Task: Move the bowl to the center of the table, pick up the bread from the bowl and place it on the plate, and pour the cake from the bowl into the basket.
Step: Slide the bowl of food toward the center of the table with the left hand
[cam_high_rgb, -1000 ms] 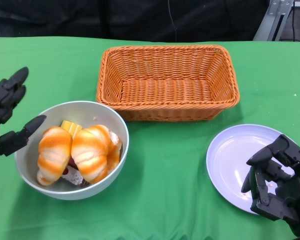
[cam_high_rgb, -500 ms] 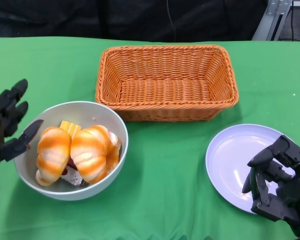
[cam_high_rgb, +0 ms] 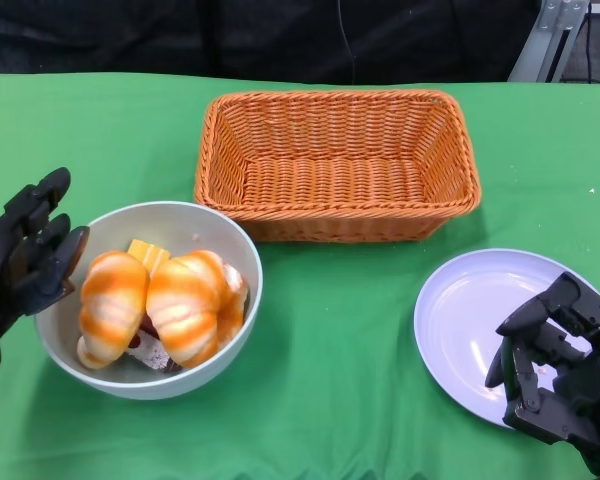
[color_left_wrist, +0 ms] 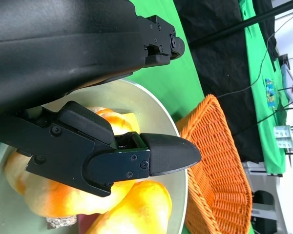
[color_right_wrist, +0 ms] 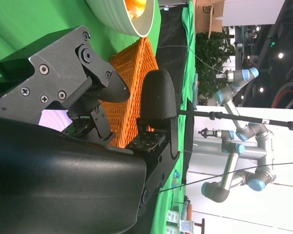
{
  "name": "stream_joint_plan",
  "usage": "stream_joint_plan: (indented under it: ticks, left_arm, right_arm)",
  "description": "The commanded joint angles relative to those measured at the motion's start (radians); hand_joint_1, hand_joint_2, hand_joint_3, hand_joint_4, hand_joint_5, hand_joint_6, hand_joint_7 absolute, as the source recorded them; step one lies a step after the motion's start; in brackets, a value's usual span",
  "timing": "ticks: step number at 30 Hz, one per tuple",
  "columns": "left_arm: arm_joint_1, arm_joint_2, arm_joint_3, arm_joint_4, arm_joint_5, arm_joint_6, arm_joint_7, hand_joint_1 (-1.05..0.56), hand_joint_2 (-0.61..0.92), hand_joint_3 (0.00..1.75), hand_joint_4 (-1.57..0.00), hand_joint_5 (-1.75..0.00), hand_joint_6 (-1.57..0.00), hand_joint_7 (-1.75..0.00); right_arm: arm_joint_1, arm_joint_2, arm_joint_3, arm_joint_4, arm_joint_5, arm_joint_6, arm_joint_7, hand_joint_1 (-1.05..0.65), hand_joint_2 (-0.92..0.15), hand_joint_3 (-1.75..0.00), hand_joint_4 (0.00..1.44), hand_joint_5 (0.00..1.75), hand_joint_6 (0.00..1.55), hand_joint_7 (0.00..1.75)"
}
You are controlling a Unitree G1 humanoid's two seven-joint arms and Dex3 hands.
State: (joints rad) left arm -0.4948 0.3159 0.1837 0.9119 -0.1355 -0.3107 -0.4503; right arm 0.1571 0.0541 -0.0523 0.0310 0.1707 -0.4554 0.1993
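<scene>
Black right hand (color_right_wrist: 88,141) up close, fingers (color_right_wrist: 158,97) curled; beyond, orange basket (color_right_wrist: 132,73), bowl (color_right_wrist: 122,17) rim, green bench (color_right_wrist: 19,29).

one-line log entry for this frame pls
phase: reach for bowl | left hand: open, at bowl rim | right hand: curled, empty, over plate | bread: in bowl | basket: empty

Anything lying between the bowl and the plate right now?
No. In the head view, only bare green cloth lies between the bowl and the plate.

No text, label, brand, number or sign can be read in any view.
</scene>
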Motion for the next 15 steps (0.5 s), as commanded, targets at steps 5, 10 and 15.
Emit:
stream_joint_plan:
  ticks: [5, 10, 15]
  left_arm:
    - [0.042, -0.025, -0.013, -0.058, 0.006, 0.048, 0.032, -0.88, 0.92, 0.65, -0.04, -0.02, -0.04, -0.01]
    - [0.063, -0.024, -0.037, -0.115, 0.019, 0.106, 0.037, -0.87, 0.92, 0.66, 0.0, 0.0, -0.02, 0.0]
    - [0.083, -0.025, -0.061, -0.178, 0.029, 0.178, 0.046, -0.85, 0.92, 0.67, 0.0, 0.0, 0.0, 0.0]
  right_arm:
    - [0.003, -0.01, -0.004, -0.016, 0.006, 0.004, -0.005, 0.01, -0.54, -1.27, 0.78, 1.73, 0.66, 1.53]
    - [0.004, -0.011, -0.004, -0.019, 0.002, 0.008, -0.007, 0.02, -0.55, -1.26, 0.77, 1.73, 0.65, 1.52]
    - [0.003, -0.012, -0.003, -0.017, 0.009, 0.006, -0.001, 0.02, -0.56, -1.24, 0.77, 1.72, 0.65, 1.52]
